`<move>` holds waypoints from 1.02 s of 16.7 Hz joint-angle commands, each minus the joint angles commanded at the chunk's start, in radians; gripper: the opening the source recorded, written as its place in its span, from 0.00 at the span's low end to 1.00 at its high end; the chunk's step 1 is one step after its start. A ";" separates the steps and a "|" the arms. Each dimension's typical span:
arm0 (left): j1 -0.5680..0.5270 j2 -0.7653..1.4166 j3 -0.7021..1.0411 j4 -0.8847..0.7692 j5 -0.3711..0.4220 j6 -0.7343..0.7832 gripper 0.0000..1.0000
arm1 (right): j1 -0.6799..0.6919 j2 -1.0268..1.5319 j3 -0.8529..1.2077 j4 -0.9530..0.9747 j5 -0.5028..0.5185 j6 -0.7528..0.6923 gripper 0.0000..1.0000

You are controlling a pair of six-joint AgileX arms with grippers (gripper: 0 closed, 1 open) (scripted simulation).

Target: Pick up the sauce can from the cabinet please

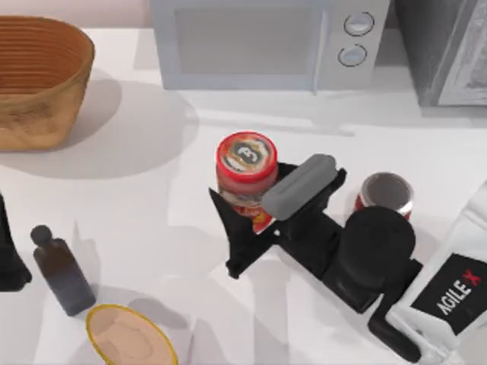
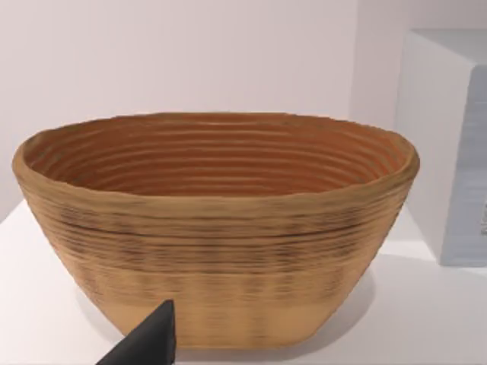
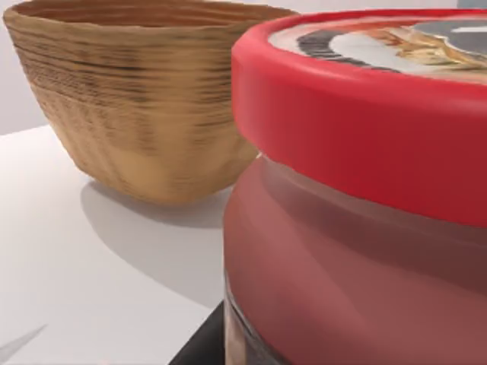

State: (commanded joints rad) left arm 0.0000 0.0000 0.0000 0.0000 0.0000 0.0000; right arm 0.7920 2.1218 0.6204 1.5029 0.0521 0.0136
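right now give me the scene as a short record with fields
sauce can: held upright above the white table, middle, in front of the microwave
right gripper: holding the sauce can, fingers on either side of it
left arm: parked at the table's left edge
cabinet: far right corner
red jar: right of the can, beside the right arm
basket: far left
dark bottle: near left

The right tool (image 1: 242, 220) holds the sauce can (image 1: 246, 171) above mid-surface, fingers either side; a red jar (image 1: 385, 194) stands just beside the arm, right.
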 joint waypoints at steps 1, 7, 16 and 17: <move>0.000 0.000 0.000 0.000 0.000 0.000 1.00 | -0.004 -0.001 -0.005 -0.003 -0.001 0.002 0.00; 0.000 0.000 0.000 0.000 0.000 0.000 1.00 | -0.005 0.107 0.136 -0.037 -0.001 -0.002 0.00; 0.000 0.000 0.000 0.000 0.000 0.000 1.00 | -0.006 0.201 0.274 -0.073 -0.003 -0.002 0.08; 0.000 0.000 0.000 0.000 0.000 0.000 1.00 | -0.006 0.201 0.274 -0.073 -0.003 -0.002 0.15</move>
State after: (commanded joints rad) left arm 0.0000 0.0000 0.0000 0.0000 0.0000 0.0000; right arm 0.7862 2.3232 0.8948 1.4301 0.0488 0.0117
